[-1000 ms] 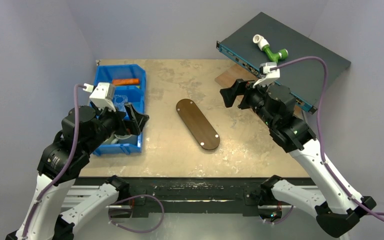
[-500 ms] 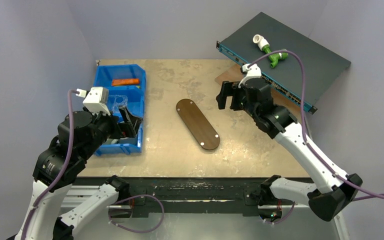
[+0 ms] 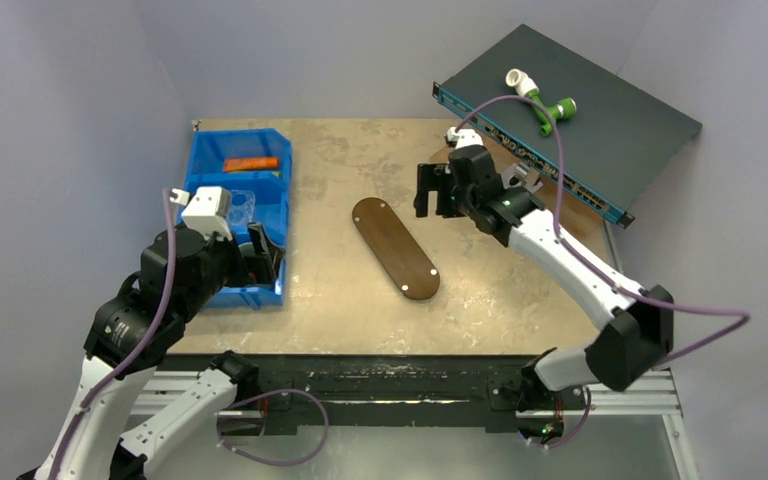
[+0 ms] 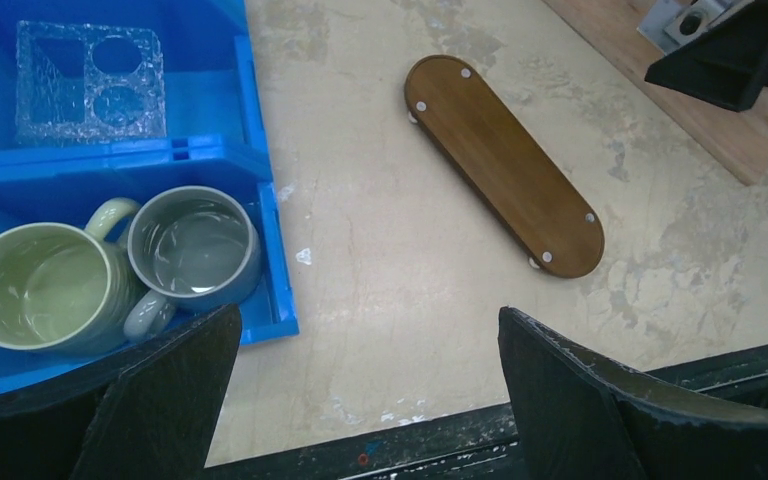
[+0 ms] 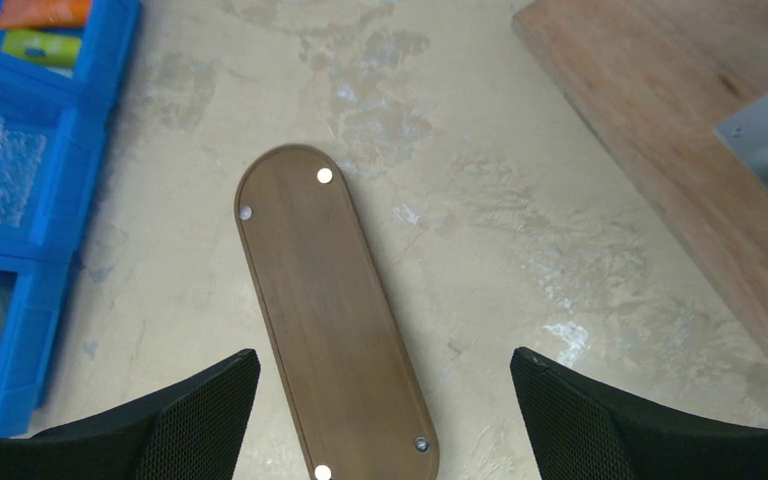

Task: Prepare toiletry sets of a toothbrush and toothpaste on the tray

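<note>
Both arms are empty. The left pincer (image 4: 370, 330) hangs released over the 5 o'clock corner of the blue bin (image 4: 80, 162), and the right pincer (image 5: 385, 355) gapes above the bare tray (image 3: 395, 247) mid-desk (image 3: 340, 160). The orange tube (image 5: 40, 12) and green tube (image 5: 40, 46) lie side by side in the bin's 12 o'clock compartment. A clear holder (image 4: 90, 80) fills the middle one, and a pale green mug (image 4: 35, 290) and grey mug (image 4: 192, 255) the 6 o'clock one. No toothbrush shows. Wide fingers could jam on the bin's wall or catch both tubes together.
</note>
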